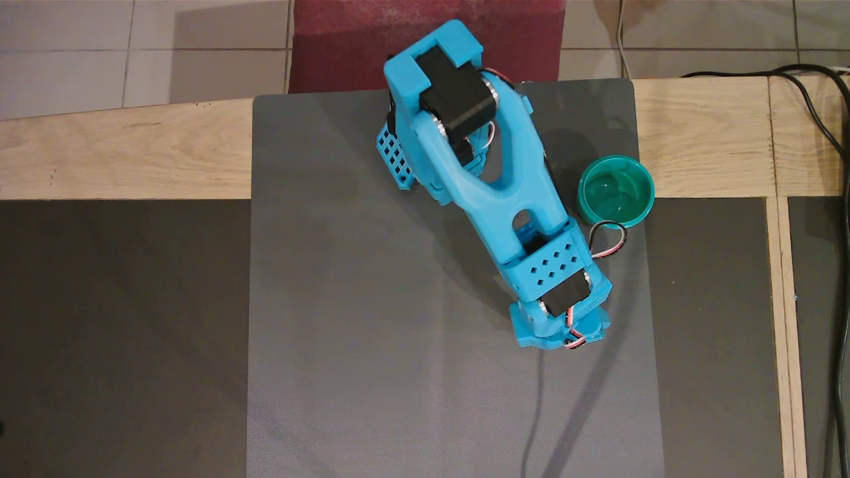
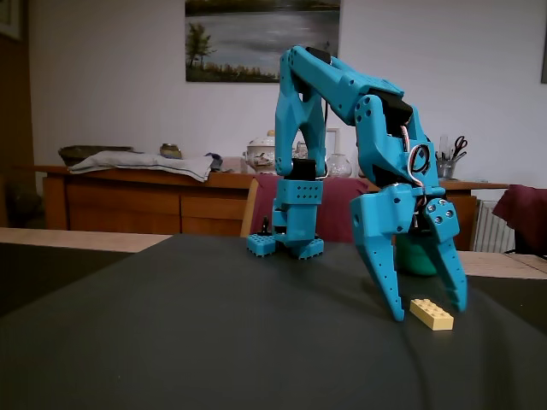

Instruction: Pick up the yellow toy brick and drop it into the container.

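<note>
While we read the fixed view from the front of the mat back toward the wall, these lines hold:

Brick: we see the yellow toy brick [image 2: 432, 313] lying flat on the dark mat [image 2: 214, 342], studs up, nearest the camera; the overhead view hides it under the arm.

Gripper: the gripper [image 2: 430, 309] points down with its fingers spread wide, one tip on each side of the brick and low to the mat; it holds nothing.

Step in hand, as we judge it: closing on the brick, so the task is at an early stage.

How we would do it well: the brick looks skewed to the fingers, so we would lower until the tips bracket its sides, square the wrist to it, then close slowly so neither finger knocks it away.

Arm: the blue arm [image 1: 491, 179] bends over from its base at the back of the mat.

Cup: the container [image 1: 615, 191] stands upright and empty at the mat's right edge in the overhead view, just behind the gripper in the fixed view.
</note>
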Robot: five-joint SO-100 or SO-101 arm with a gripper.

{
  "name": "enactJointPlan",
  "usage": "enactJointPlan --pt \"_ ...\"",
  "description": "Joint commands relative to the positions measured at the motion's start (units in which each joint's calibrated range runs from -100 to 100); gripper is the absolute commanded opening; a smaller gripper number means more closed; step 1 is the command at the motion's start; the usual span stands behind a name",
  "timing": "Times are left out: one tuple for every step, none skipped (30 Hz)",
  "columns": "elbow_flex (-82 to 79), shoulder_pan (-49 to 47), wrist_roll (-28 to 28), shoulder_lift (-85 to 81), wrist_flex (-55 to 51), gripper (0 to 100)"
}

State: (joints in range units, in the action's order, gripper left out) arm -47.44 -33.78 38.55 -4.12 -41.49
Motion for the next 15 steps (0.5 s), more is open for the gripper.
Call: enactJointPlan --pt "1.0 1.1 0.2 0.2 0.8 10" --pt "1.0 1.3 0.2 0.2 0.8 6" --pt "1.0 1.3 0.2 0.2 0.8 3" --pt "1.0 1.7 0.1 0.2 0.8 0" --pt "1.0 1.9 0.1 0.2 0.8 0" --pt "0.9 1.9 0.1 0.2 0.7 0" --pt "0.9 1.9 0.1 0.2 0.4 0" --pt "0.9 1.9 0.1 0.2 0.1 0" --pt "0.9 1.8 0.0 0.2 0.1 0" --pt "0.9 1.7 -0.1 0.0 -0.4 0" --pt "0.9 1.6 -0.1 -0.5 -1.2 0" --pt "0.9 1.2 -0.1 -0.9 -2.2 0" --pt "1.7 0.9 -0.1 -1.4 -4.4 0" --pt "2.1 0.5 -0.1 -2.6 -6.4 0" --pt "2.7 0.0 -0.2 -4.4 -8.7 0"
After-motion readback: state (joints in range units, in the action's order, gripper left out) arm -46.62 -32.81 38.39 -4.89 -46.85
